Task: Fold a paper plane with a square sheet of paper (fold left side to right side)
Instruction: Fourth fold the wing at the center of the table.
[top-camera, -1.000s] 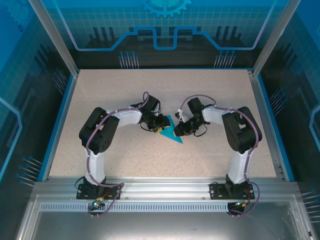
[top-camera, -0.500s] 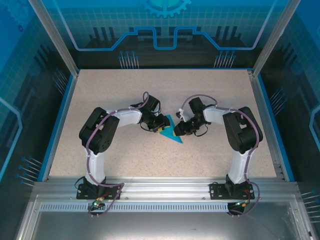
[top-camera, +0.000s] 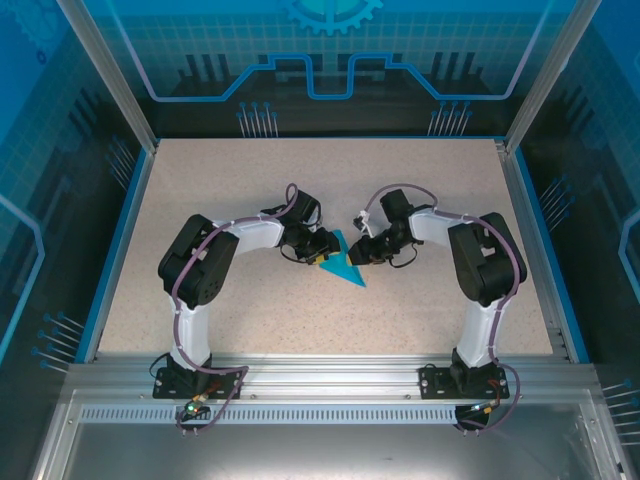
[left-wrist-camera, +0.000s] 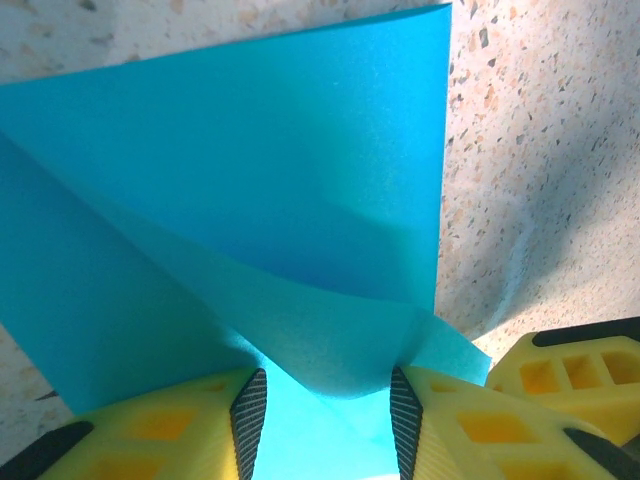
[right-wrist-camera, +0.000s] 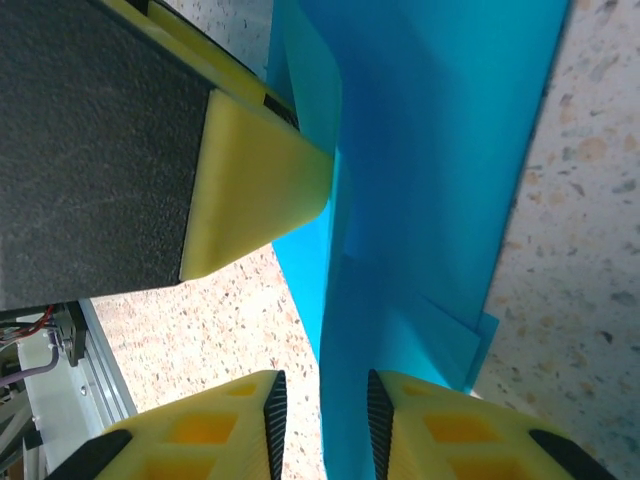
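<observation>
The bright blue sheet of paper (top-camera: 343, 264) lies mid-table, folded into a pointed, layered triangle, the rough form of the paper plane. My left gripper (top-camera: 318, 253) is at its left edge. In the left wrist view its jaws (left-wrist-camera: 326, 420) stand apart over the paper (left-wrist-camera: 300, 180), and a raised flap bows between the pads (left-wrist-camera: 248, 415). My right gripper (top-camera: 363, 252) is at the paper's right edge, open. In the right wrist view a standing layer of paper (right-wrist-camera: 430, 150) leans on one pad (right-wrist-camera: 376, 420), with a gap to the other. The left gripper's yellow finger (right-wrist-camera: 255, 185) shows there.
The speckled beige table (top-camera: 200, 180) has a blue border and dark blue patterned walls on three sides. An aluminium rail (top-camera: 320, 375) carrying both arm bases runs along the near edge. Both arms bend inward towards the middle.
My right gripper's jaws have parted from the paper and it has shifted slightly towards the far side. The left gripper and the paper have stayed put.
</observation>
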